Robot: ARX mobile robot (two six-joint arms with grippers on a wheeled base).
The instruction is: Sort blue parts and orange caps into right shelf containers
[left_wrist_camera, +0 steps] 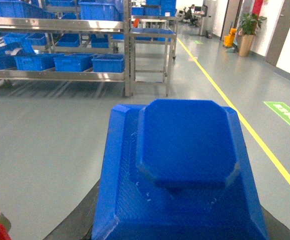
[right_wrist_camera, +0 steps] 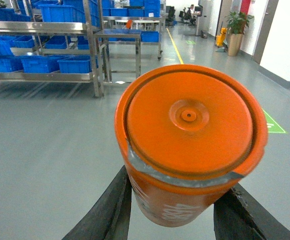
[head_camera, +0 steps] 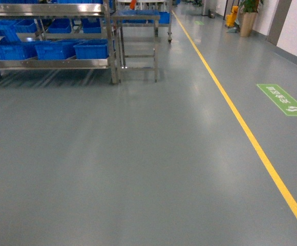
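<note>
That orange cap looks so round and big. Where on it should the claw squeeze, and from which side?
Best on the curved side wall, one finger on each opposite flank, coming from behind the closed bottom end. That is how the right gripper holds the orange cap now: the flat lidded face points toward the wrist camera, and the straight round wall gives two opposite surfaces to press.

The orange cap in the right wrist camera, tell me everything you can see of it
The orange cap is a round, glossy, plastic-looking piece with a flat face, a recessed ring near the rim and a small raised hub at its centre. White lettering, unreadable, runs along its side. It faces the camera, held above the grey floor between two dark fingers of the right gripper.
</note>
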